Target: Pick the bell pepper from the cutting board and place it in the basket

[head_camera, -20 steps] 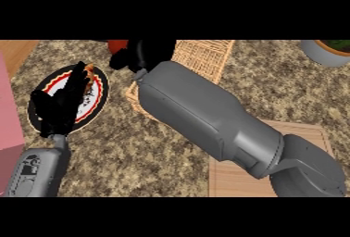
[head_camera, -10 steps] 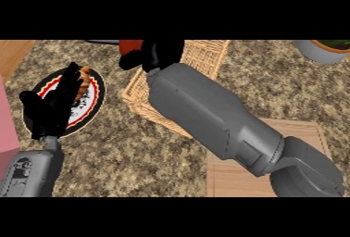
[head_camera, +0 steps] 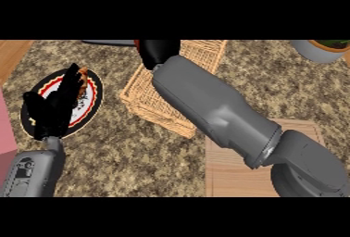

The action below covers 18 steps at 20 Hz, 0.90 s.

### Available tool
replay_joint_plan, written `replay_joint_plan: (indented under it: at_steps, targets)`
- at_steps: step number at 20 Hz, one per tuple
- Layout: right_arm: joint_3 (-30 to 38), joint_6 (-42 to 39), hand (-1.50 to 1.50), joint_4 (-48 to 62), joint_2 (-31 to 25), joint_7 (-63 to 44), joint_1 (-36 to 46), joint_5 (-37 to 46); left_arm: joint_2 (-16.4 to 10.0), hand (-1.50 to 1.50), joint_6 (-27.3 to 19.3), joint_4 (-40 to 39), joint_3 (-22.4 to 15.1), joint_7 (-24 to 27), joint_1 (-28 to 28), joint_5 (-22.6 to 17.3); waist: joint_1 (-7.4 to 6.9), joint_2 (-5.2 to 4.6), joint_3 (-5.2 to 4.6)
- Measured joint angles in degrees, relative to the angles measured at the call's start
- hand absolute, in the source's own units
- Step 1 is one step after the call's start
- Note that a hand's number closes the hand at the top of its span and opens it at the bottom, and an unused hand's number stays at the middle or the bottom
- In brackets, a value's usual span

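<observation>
Step in hand, by my reading: carry-and-place, the right hand (head_camera: 161, 52) at the far middle of the scene over the far end of the basket (head_camera: 146, 100), its fingers curled round the bell pepper (head_camera: 137, 46), of which only a red sliver shows at the hand's left edge; cutting board (head_camera: 229, 173), near right, shows no pepper on its visible part. Left hand (head_camera: 52, 113): open, fingers up, resting over the plate (head_camera: 96, 95) at the left. Next move, as judged: lower the pepper inside the basket's walls, then uncurl the fingers and lift clear without catching the wicker rim.
</observation>
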<state>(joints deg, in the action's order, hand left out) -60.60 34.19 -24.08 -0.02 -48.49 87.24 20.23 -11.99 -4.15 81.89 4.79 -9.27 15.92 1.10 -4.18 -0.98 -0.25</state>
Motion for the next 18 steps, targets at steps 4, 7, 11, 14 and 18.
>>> replay_joint_plan:
  at_steps: [4, 7, 11, 14, 18]
  targets:
    - [-0.5, -3.3, 1.50, 1.8, 0.0, 1.0, 2.1, 0.7, -0.2, 0.00, 0.3, 0.7, 0.0, 0.0, -0.6, 0.0, -0.27, -0.04, 0.05]
    - [-0.2, -5.1, 1.50, 3.1, 0.0, 1.2, 3.1, 0.6, -0.3, 0.00, 0.4, 1.0, 0.1, -1.4, 0.6, -0.2, -0.40, -0.13, 0.07]
    - [0.6, -9.5, 1.50, 4.6, 0.0, 1.5, 3.0, -0.6, 0.0, 0.00, 0.1, 0.7, 0.0, -1.6, 1.6, 0.0, -0.55, -0.28, 0.07]
    - [1.4, -13.5, 1.50, 5.1, 0.0, 2.1, 2.1, -2.0, 0.5, 0.00, -0.3, 0.4, -0.3, -1.1, 1.3, 0.5, -0.58, -0.34, 0.08]
    - [2.9, -17.0, 1.50, 6.6, 0.0, 4.1, 1.2, -3.4, 0.1, 0.00, 0.0, 0.2, 0.2, -0.5, 0.9, 0.3, -0.49, -0.36, 0.09]
